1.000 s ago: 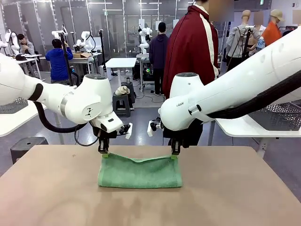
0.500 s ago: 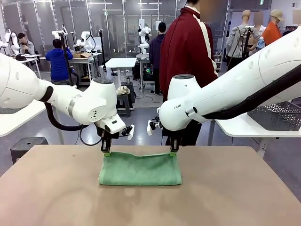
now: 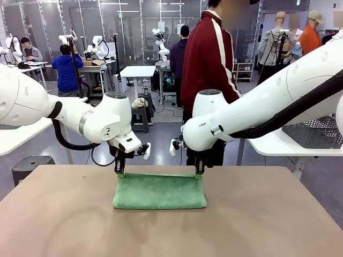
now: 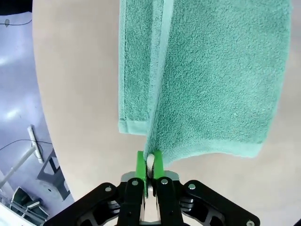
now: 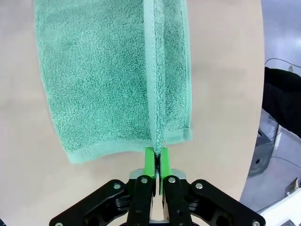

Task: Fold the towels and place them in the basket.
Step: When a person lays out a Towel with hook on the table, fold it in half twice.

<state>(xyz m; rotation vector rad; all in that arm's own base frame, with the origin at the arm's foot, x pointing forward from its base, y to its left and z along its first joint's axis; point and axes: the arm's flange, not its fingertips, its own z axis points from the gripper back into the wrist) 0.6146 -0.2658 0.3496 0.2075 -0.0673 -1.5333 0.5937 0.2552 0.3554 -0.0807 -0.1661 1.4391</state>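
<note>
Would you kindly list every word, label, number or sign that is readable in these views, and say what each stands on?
"FRAN": small dark print on the white housing of the right arm; any further letters cannot be read.
Small sign high at the far end of the room: too small and blurred to read.
Green towel and table: no print.

No legible text or labels

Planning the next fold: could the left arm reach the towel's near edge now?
Probably not yet: the left claw is shut on the towel at a far corner; nothing blocks the near edge.
</note>
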